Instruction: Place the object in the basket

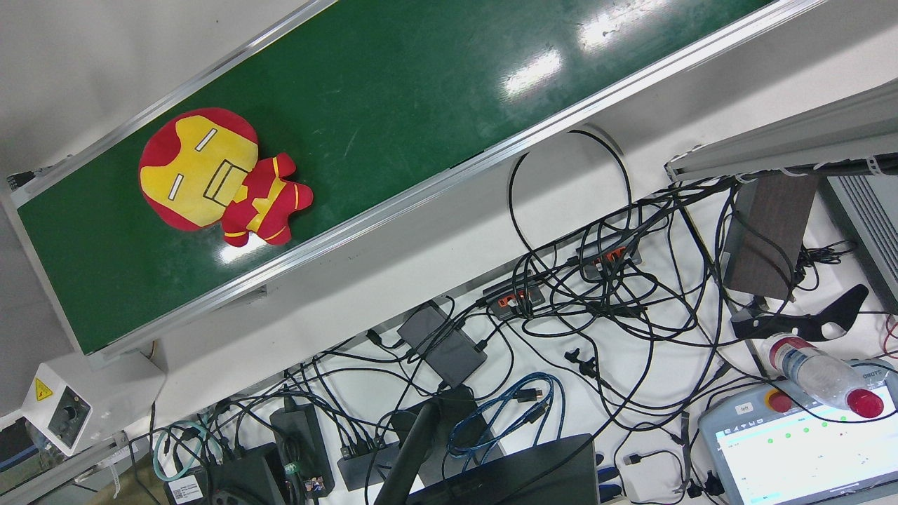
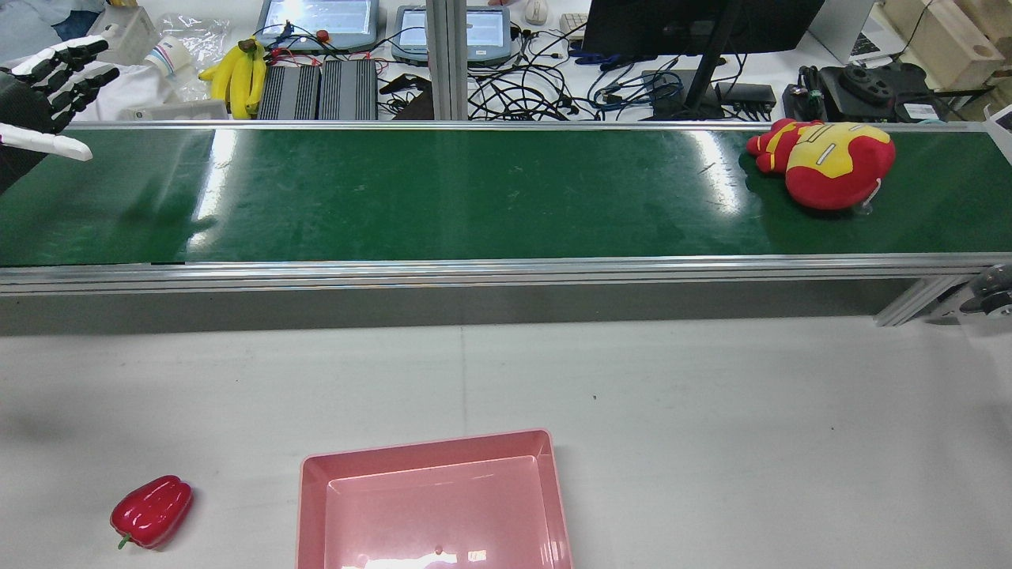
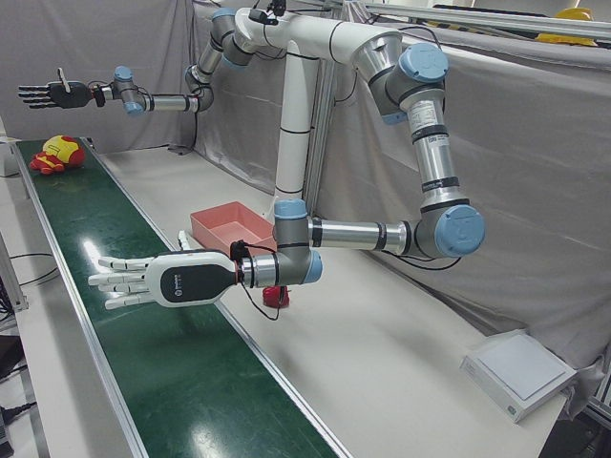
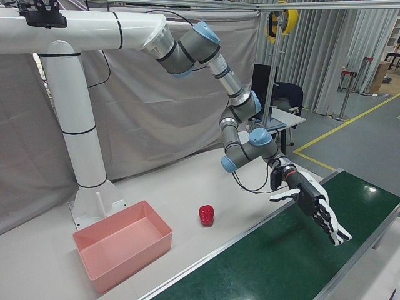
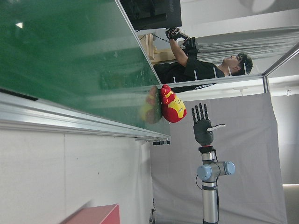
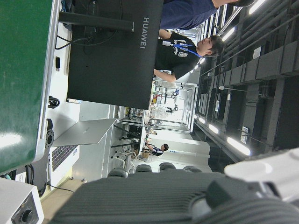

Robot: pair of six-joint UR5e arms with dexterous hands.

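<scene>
A red-and-yellow plush toy [image 1: 203, 175] lies on the green conveyor belt [image 2: 474, 190], at the belt's right end in the rear view [image 2: 830, 162]. The pink basket [image 2: 427, 450] stands empty on the white table, near the front edge. My left hand [image 2: 47, 87] is open and empty, held above the belt's left end, far from the toy; it also shows in the left-front view [image 3: 134, 280] and the right-front view [image 4: 319, 209]. My right hand [image 3: 43, 93] is open and empty, held high above the toy [image 3: 55, 153]; the left hand view shows it too [image 5: 202, 128].
A red bell pepper [image 2: 152, 510] lies on the table left of the basket. Behind the belt are cables, a monitor stand, tablets and bananas [image 2: 237, 71]. The belt has raised aluminium side rails [image 2: 474, 273].
</scene>
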